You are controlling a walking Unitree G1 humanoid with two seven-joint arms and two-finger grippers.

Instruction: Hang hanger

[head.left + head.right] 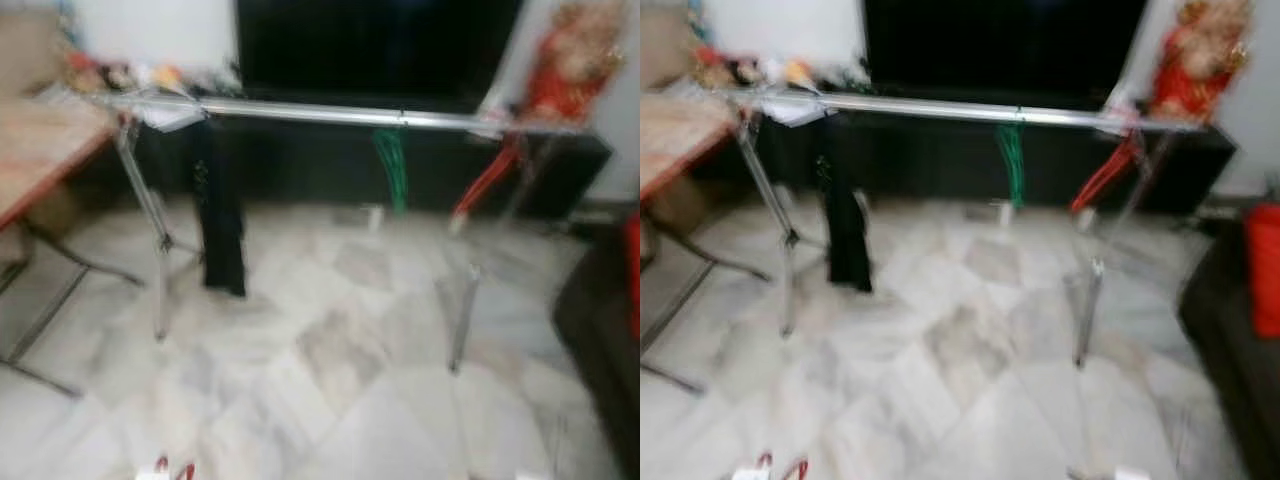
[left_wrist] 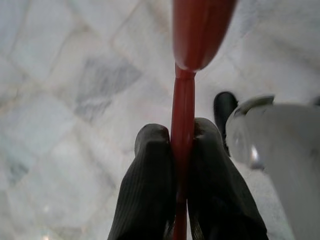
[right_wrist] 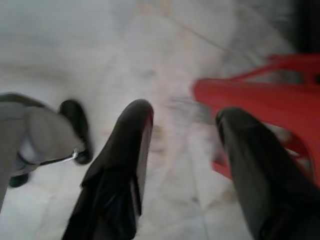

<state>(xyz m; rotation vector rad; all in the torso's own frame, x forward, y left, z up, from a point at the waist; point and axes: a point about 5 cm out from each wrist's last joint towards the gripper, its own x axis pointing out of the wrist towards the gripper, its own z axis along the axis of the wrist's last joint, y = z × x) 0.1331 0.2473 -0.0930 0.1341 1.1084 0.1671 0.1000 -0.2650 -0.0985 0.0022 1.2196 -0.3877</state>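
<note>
My left gripper (image 2: 182, 132) is shut on a thin red hanger (image 2: 200, 30), whose bar runs up between the two black fingers over the marble floor. Red tips of that hanger (image 1: 172, 467) peek in at the bottom of the blurred left eye view. Ahead stands a metal clothes rack with a silver rail (image 1: 330, 113). On the rail hang a green hanger (image 1: 392, 165), a red hanger (image 1: 487, 178) near its right end and a black garment (image 1: 220, 215) near its left end. My right gripper (image 3: 185, 112) is open and holds nothing.
A wooden table (image 1: 40, 150) stands at the left, its metal legs close to the rack's left legs. A dark screen (image 1: 380, 45) on a low dark cabinet lies behind the rail. A dark seat (image 1: 600, 320) is at the right. A red plastic object (image 3: 270, 100) lies beyond my right gripper.
</note>
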